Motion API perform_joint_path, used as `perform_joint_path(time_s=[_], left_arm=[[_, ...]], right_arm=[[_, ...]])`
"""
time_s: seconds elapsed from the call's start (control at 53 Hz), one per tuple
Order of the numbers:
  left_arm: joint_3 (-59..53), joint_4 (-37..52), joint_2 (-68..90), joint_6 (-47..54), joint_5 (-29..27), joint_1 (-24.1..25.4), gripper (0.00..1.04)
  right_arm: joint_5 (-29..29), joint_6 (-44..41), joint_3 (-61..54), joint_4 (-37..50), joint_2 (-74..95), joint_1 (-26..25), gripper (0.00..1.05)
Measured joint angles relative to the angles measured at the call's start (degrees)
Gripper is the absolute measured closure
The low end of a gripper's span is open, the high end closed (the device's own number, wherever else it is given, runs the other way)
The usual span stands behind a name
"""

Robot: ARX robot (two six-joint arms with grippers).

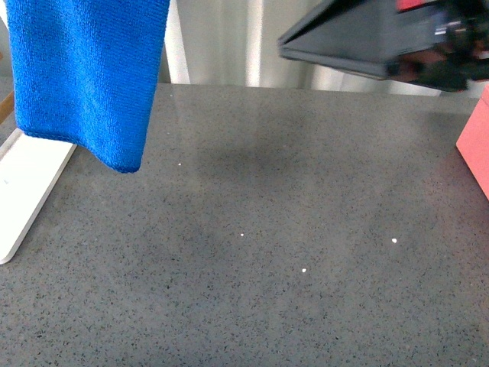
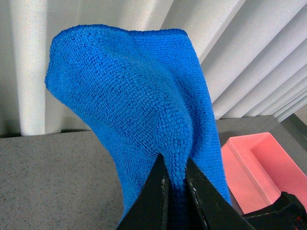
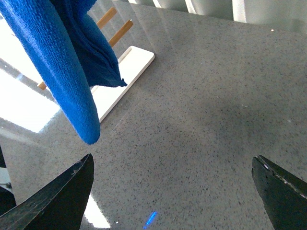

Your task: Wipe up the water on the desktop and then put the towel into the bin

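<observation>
The bright blue towel (image 1: 84, 76) hangs in the air at the far left of the front view, its lower edge above the grey speckled desktop (image 1: 267, 252) and the white tray (image 1: 30, 191). My left gripper (image 2: 175, 179) is shut on the towel (image 2: 139, 105), a fold pinched between its black fingers. My right gripper (image 3: 172, 191) is open and empty above the desktop (image 3: 201, 105); the towel (image 3: 62, 72) hangs to one side of it. The right arm (image 1: 382, 38) shows at the top right of the front view. The pink bin (image 2: 259, 170) stands beyond the towel.
The bin's pink corner (image 1: 475, 145) shows at the right edge of the front view. A few small white specks (image 1: 304, 269) lie on the desktop. White pleated curtains (image 2: 240, 43) hang behind the table. Wooden slats (image 3: 120, 31) show beyond the tray (image 3: 120, 81).
</observation>
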Motion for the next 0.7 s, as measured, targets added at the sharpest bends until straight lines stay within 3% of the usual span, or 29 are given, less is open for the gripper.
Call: perform_joint_path(time_s=[0.17, 0.472, 0.699], left_arm=[[0.0, 0.0, 0.0, 0.0, 0.0, 0.0, 1.01], [0.0, 0.0, 0.0, 0.0, 0.0, 0.0, 1.01], [0.0, 0.0, 0.0, 0.0, 0.0, 0.0, 1.01]], right_arm=[[1.9, -0.9, 5.0, 0.1, 5.4, 4.5, 0.07], [-2.7, 1.0, 12.9, 5.4, 10.1, 8.7, 0.07], [-2.9, 2.0, 20.9, 5.4, 17.0, 11.1, 0.07]])
